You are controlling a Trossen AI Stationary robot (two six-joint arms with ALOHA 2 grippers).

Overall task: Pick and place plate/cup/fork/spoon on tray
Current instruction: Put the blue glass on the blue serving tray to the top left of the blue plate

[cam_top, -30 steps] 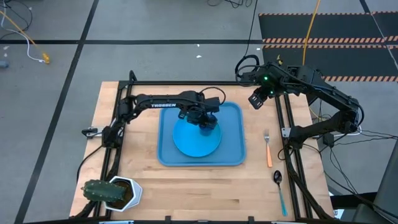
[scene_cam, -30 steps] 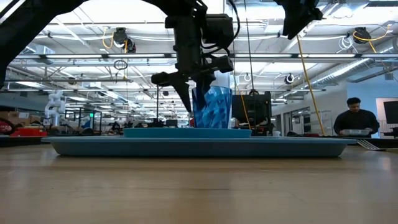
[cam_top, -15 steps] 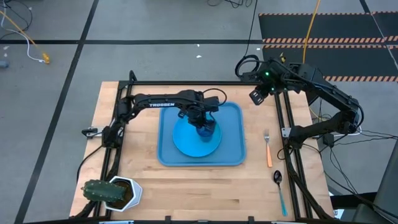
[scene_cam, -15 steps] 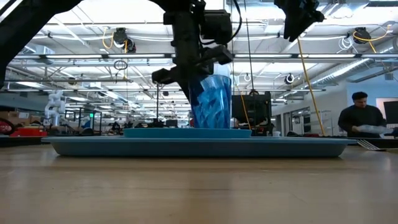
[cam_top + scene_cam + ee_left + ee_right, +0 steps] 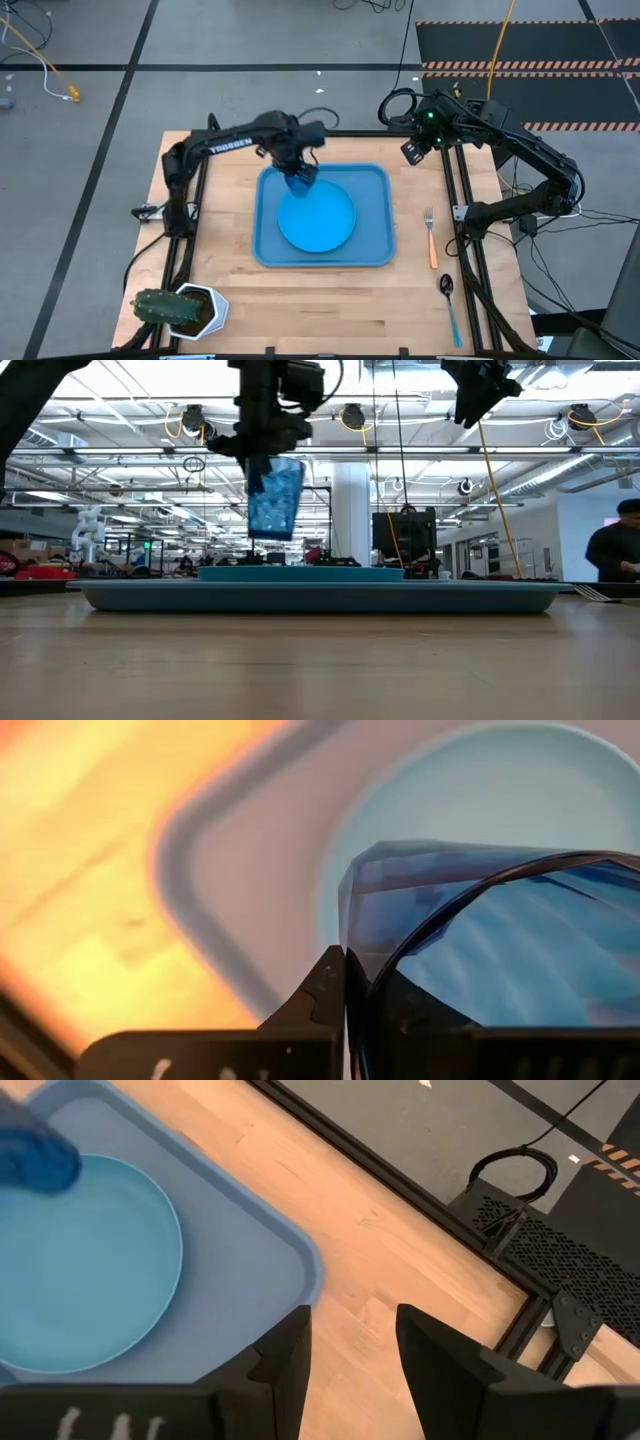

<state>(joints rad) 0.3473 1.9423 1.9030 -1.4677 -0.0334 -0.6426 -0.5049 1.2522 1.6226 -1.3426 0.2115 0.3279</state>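
Observation:
My left gripper (image 5: 297,172) is shut on the translucent dark-blue cup (image 5: 275,500), which it holds in the air over the far left part of the blue tray (image 5: 377,250). The round blue plate (image 5: 318,220) lies flat in the tray. The orange-handled fork (image 5: 431,240) and the blue-handled spoon (image 5: 450,303) lie on the wood to the right of the tray. My right gripper (image 5: 412,155) is open and empty, high over the tray's far right corner. My left gripper holds the cup by its wall at the rim (image 5: 348,955). One finger (image 5: 318,1005) is outside the wall, and the other seems to be inside, seen darkly through the plastic. The fingers come from above, pointing down. The cup hangs below them, slightly tilted, clear of tray and plate.
A potted plant in a white pot (image 5: 182,308) stands at the table's near left corner. Black frame rails (image 5: 455,215) run along the table's left, far and right sides. A person (image 5: 620,550) shows in the room beyond the table.
My left gripper has lifted the cup off the plate and carried it up and toward the table's left and far edges. The cup stood on the plate's right part and now hangs clear above the tray. The plate has stayed in place.

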